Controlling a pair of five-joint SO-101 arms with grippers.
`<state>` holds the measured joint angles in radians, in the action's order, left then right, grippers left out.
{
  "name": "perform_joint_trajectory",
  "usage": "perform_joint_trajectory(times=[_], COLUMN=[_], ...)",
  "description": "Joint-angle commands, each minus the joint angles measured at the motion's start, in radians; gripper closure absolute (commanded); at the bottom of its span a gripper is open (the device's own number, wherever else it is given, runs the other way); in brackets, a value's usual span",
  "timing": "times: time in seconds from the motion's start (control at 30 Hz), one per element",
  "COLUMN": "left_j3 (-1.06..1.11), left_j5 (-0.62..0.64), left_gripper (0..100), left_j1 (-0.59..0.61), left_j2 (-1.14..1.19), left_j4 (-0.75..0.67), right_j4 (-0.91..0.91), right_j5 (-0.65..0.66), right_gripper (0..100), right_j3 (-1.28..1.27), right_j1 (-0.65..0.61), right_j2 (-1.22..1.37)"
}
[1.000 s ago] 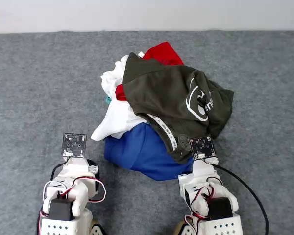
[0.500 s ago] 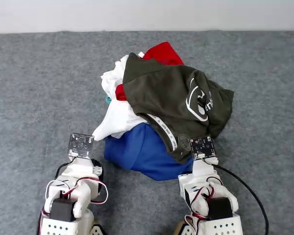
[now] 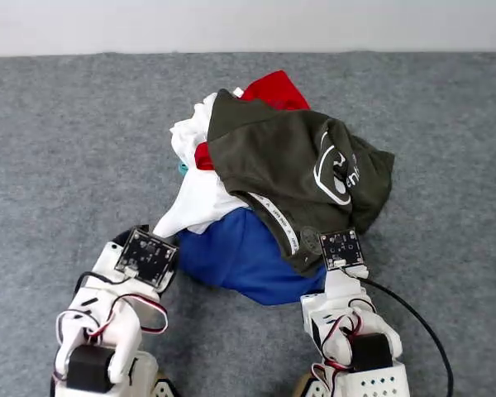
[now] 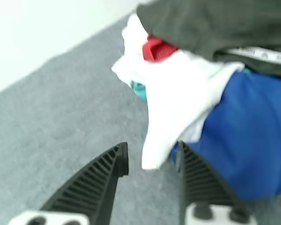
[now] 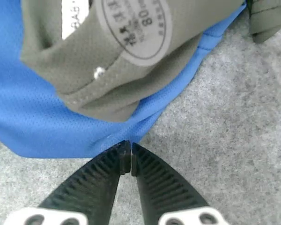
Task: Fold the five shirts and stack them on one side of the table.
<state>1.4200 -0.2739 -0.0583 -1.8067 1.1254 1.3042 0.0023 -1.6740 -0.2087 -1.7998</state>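
Left gripper (image 4: 152, 154) stands open, a hanging corner of the white shirt (image 4: 178, 101) just ahead between its jaws: light, limp cloth, best pinched there. Right gripper (image 5: 131, 154) is closed, tips against the hem of the blue shirt (image 5: 37, 108), with the olive shirt (image 5: 112, 75) heaped just beyond; pulling would likely drag neighbours.
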Motion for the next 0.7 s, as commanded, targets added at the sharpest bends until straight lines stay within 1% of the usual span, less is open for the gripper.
perform_joint_trajectory(times=[0.0,0.07,0.13,0.3,0.37,0.47,0.5,0.57,0.6,0.67], left_j3=[-0.111,-0.162,-0.219,-0.493,-0.639,-0.868,-0.944,-1.093,-1.162,-1.276], left_j5=[-0.015,-0.015,-0.034,-0.048,-0.048,-0.064,-0.101,-0.184,-0.184,-0.143], left_gripper=[86,86,86,86,86,85,83,75,70,65], left_j1=[-0.003,-0.005,-0.005,-0.018,-0.046,-0.104,-0.117,-0.126,-0.126,-0.123], left_j2=[0.002,0.051,0.163,0.605,0.799,1.06,1.138,1.275,1.336,1.435], left_j4=[-0.018,-0.017,-0.011,0.009,0.066,0.215,0.273,0.374,0.405,0.407], right_j4=[0.004,0.004,0.004,0.004,0.004,0.004,0.004,0.004,0.004,0.004], right_j5=[0.009,0.009,0.009,0.009,0.009,0.009,0.009,0.009,0.009,0.009], right_gripper=[98.8,98.8,98.8,98.8,98.8,98.8,98.8,98.8,98.8,98.8], right_j3=[-0.011,-0.011,-0.011,-0.011,-0.011,-0.011,-0.011,-0.011,-0.011,-0.011], right_j1=[0.012,0.012,0.012,0.012,0.012,0.012,0.012,0.012,0.012,0.012], right_j2=[-0.012,-0.012,-0.012,-0.012,-0.012,-0.012,-0.012,-0.012,-0.012,-0.012])
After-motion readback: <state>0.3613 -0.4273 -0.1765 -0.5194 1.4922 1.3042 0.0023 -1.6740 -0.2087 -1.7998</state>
